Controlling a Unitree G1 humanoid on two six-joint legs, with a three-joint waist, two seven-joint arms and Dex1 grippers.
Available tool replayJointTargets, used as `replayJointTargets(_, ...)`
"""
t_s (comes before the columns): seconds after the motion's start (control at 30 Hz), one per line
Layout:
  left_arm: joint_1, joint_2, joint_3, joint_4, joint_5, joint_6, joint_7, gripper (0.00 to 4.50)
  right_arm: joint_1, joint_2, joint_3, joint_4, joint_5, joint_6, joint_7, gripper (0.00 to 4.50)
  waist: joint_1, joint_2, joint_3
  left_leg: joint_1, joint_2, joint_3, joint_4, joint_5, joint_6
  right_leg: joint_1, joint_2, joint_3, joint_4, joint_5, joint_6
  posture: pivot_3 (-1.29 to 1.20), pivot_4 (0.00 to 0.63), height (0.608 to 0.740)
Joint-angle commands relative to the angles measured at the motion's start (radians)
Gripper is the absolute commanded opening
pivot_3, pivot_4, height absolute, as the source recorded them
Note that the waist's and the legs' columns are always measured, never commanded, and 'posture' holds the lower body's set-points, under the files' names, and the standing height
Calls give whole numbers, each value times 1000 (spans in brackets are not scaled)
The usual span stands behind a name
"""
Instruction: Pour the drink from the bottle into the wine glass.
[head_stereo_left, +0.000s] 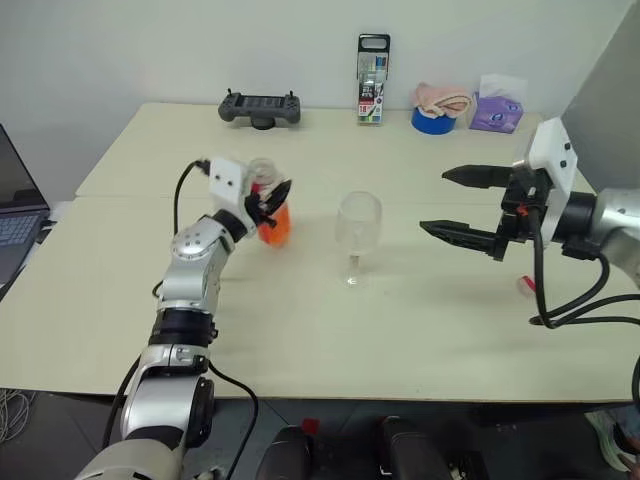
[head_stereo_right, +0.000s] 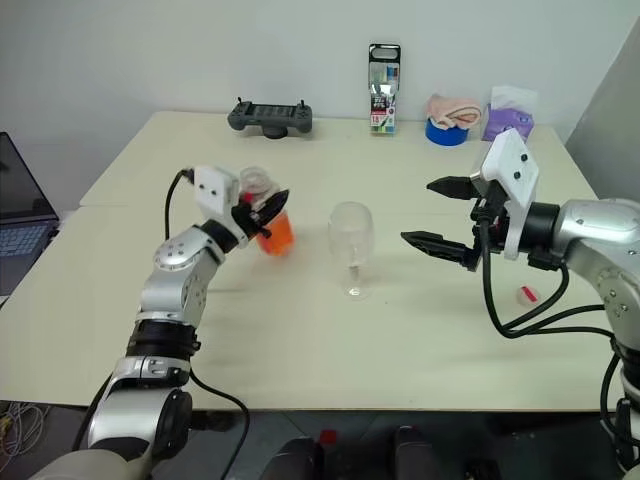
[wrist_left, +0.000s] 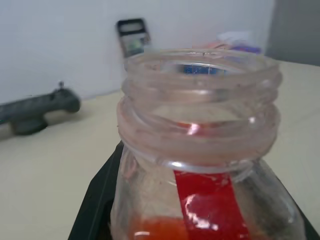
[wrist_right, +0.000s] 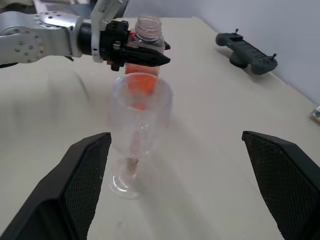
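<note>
My left gripper (head_stereo_left: 272, 205) is shut on the bottle (head_stereo_left: 270, 212), holding it roughly upright just left of the wine glass (head_stereo_left: 358, 225). The bottle's mouth (wrist_left: 200, 75) is open and carries no cap. The orange-red drink (head_stereo_left: 277, 230) fills its lower part beside a red label strip (wrist_left: 207, 200). The clear stemmed glass stands on the table with nothing in its bowl. To its right, my right gripper (head_stereo_left: 434, 202) hovers open, its fingers pointing toward the glass (wrist_right: 137, 115) and holding nothing.
A small red-and-white cap (head_stereo_left: 524, 285) lies on the table below my right arm. Along the far edge sit a game controller (head_stereo_left: 260, 108), a marker pack (head_stereo_left: 372, 80), a blue tape roll (head_stereo_left: 433, 120) and a purple tissue pack (head_stereo_left: 497, 110). A laptop (head_stereo_left: 15, 215) stands at the left.
</note>
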Motion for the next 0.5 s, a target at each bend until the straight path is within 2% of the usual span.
replayJointTargets(0.03,-82,32,-36,-33,35,-82,-80,1792,50,38,-121,-74,40,28,-107,4500,6,0,0,0,0,0,0,0,0,0,0,0,0,1,-1,0,150,740)
replayJointTargets(0.2,-130,31,-74,30,106,-226,-93,1788,133,88,-130,-175,49,31,-189,4500,5,0,0,0,1,1,-1,0,0,-2,0,0,1,1,-2,0,150,740)
replayJointTargets(0.5,-228,17,-164,265,266,-622,-66,1788,239,131,-128,-284,51,29,-279,4500,9,0,0,-4,0,0,1,0,0,-4,1,0,1,0,0,0,150,740)
